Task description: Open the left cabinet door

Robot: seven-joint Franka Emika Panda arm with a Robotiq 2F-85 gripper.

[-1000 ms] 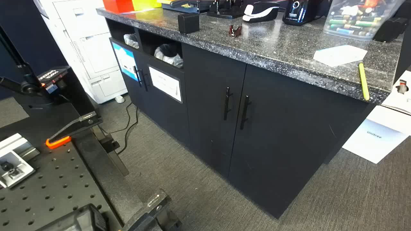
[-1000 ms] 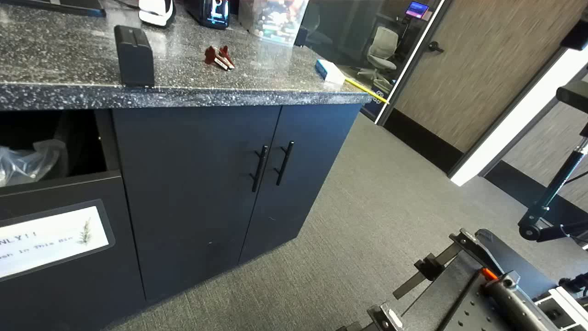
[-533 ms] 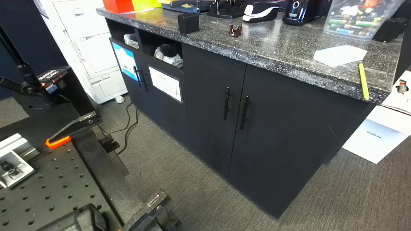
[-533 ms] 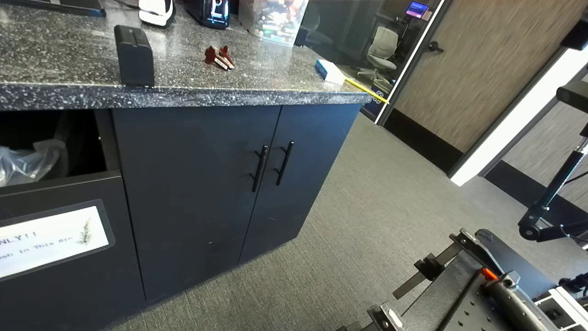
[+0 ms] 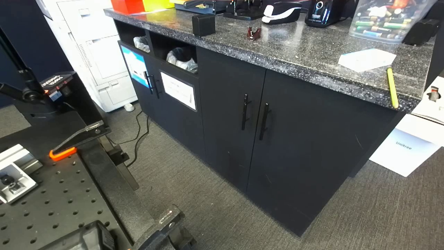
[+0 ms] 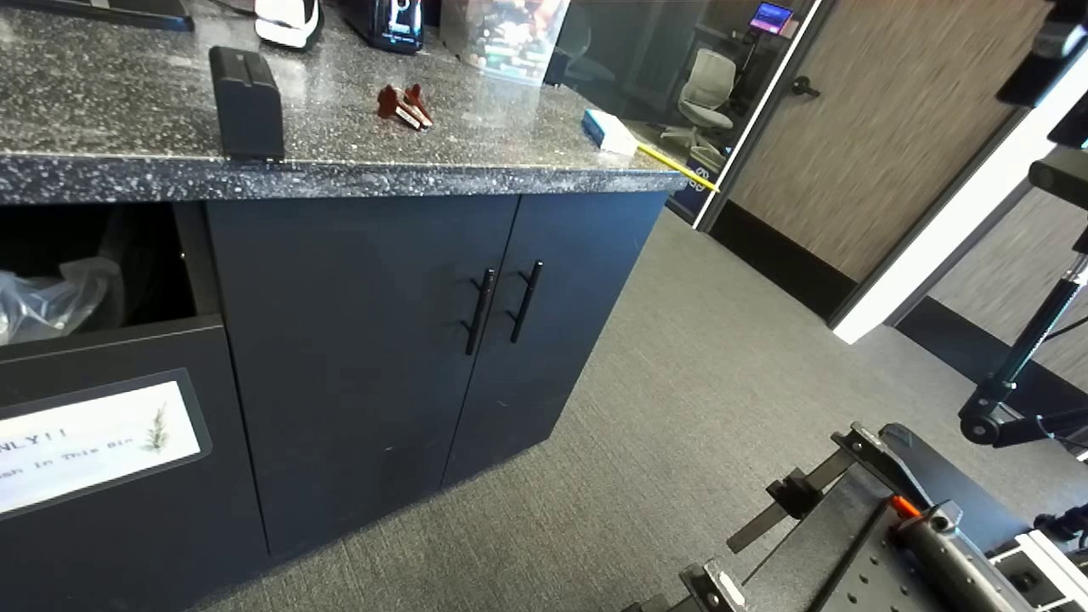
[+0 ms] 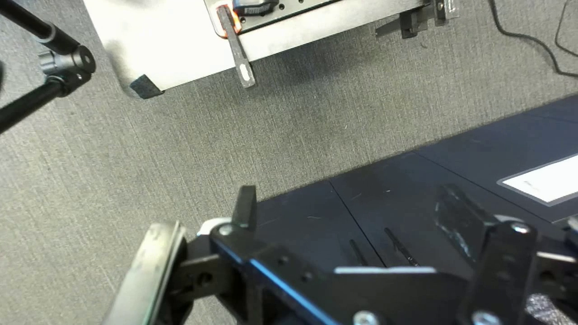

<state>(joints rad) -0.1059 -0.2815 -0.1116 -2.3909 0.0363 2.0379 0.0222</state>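
Below the speckled grey-black stone-look worktop (image 5: pixel 312 52), the tall flat matte black-navy left cabinet door (image 5: pixel 222 118) looks closed, level w/ its dark twin door (image 5: pixel 308 152); nothing's on the slim black vertical bar handle (image 5: pixel 245 113) along its right edge. What's new vs half a sec ago: in an exterior view a black-and-grey machine piece (image 6: pixel 1032 72) reaches farther in at the top right, prob. the robot's, tho too cropped to say which part. Both doors look the same as before in both exterior views, so IMO the job's only at the approach stage, no progress on the door itself yet. Wrist view: the black metal two-finger hand (image 7: pixel 353 214) has its jaws well apart, nothing held btwn them; past it lie grey carpet (image 7: pixel 289 131) and, lower right, both doors, partly hidden by the hand. So it's free to take a handle but prob. isn't facing one. Next move should swing it toward the left door, line up on that bar, then grip & pull. Main risk: the twin's black bar handle (image 5: pixel 264 121) stands just beside, so wide jaws could snag it or grab the wrong one.
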